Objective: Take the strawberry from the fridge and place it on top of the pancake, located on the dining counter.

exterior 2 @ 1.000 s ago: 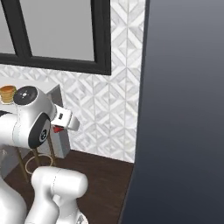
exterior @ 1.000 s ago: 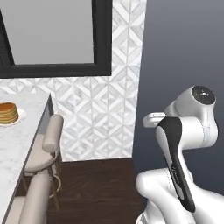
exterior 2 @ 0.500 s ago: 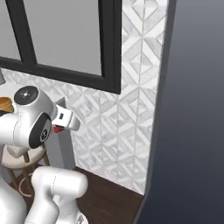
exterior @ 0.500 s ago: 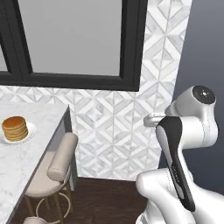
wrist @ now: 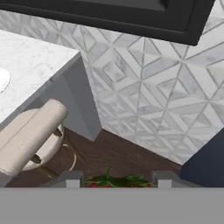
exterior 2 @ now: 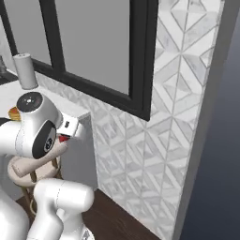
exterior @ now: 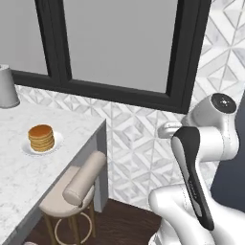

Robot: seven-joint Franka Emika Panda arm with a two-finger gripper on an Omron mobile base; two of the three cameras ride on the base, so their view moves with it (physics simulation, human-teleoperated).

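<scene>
On the white marble surface (exterior: 28, 177) at the left of the left base view, we see the pancake (exterior: 41, 138), a short golden stack on a small white plate (exterior: 57, 142), sitting near the corner of the top. A grey cylinder (exterior: 7, 87) stands farther back on the same top, by the black-framed window (exterior: 119, 45). A beige stool (exterior: 76, 189) is tucked just beside the surface's end, over the dark wood floor (wrist: 118, 153). In the hand view, our gripper (wrist: 116, 183) holds the strawberry (wrist: 114, 181) pinched between its two fingertips (wrist: 73, 180), the green leaves and a bit of red showing at the bottom. In the right base view a small red spot marks the strawberry at the hand, well apart from the pancake. The patterned tile wall (exterior 2: 140, 154) fills the space ahead.
</scene>
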